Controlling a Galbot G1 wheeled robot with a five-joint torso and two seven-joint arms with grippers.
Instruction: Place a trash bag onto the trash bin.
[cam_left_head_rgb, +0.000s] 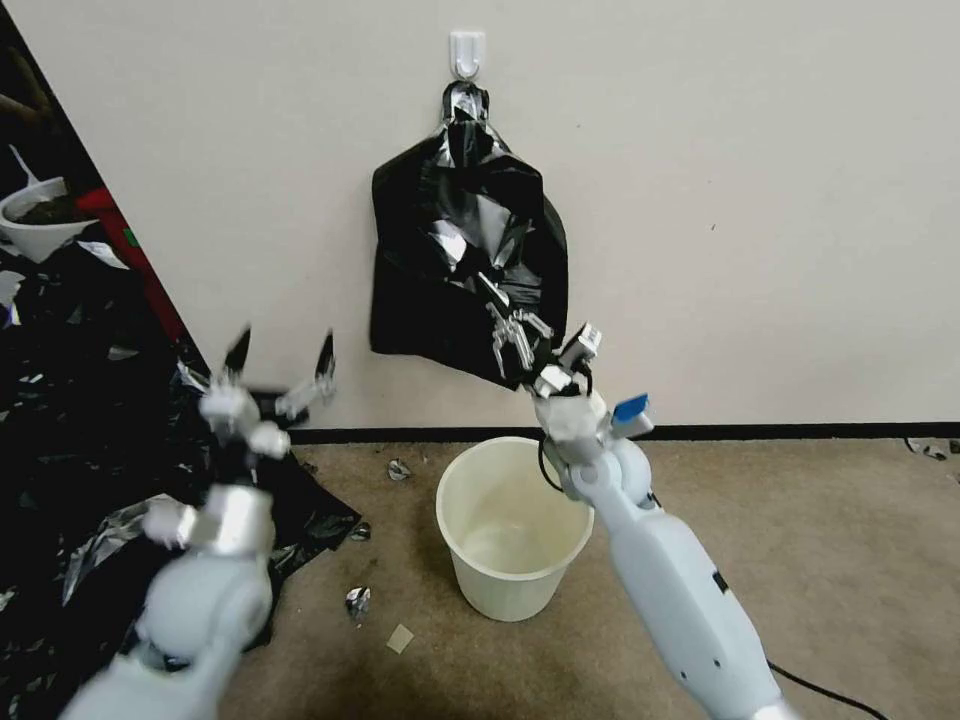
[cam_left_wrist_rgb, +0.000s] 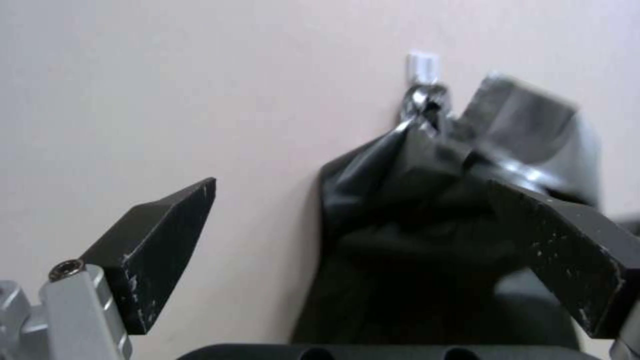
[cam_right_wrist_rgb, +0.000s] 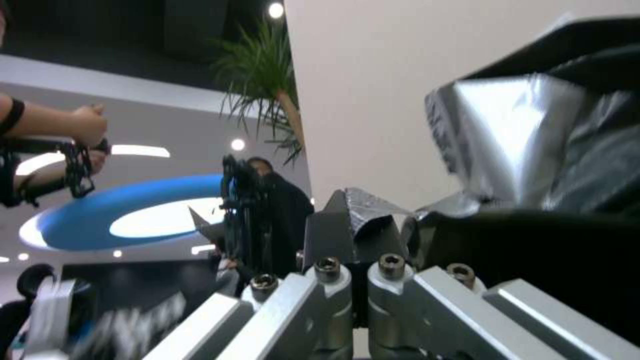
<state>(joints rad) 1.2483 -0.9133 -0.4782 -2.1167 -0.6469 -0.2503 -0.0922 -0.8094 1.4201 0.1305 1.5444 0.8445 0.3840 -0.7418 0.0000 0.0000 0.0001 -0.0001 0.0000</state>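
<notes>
The trash bag (cam_left_head_rgb: 470, 235) is the crumpled, glossy black front sheet of a stack of black bags hanging from a white wall hook (cam_left_head_rgb: 467, 52). My right gripper (cam_left_head_rgb: 505, 325) reaches up to its lower right part. In the right wrist view that gripper (cam_right_wrist_rgb: 367, 225) is shut on a fold of the black plastic (cam_right_wrist_rgb: 363, 207). The cream-white trash bin (cam_left_head_rgb: 510, 590) stands open on the carpet right below, against my right forearm. My left gripper (cam_left_head_rgb: 282, 355) is raised to the left of the bag, open and holding nothing. In the left wrist view it (cam_left_wrist_rgb: 353, 182) faces the hanging bag (cam_left_wrist_rgb: 400, 210).
A sprawl of black plastic sheeting (cam_left_head_rgb: 60, 420) covers the floor at the left, with a white bowl (cam_left_head_rgb: 40, 225) behind it. Small foil-like scraps (cam_left_head_rgb: 358, 600) lie on the carpet beside the bin. A cable (cam_left_head_rgb: 830, 695) runs along the floor at the lower right.
</notes>
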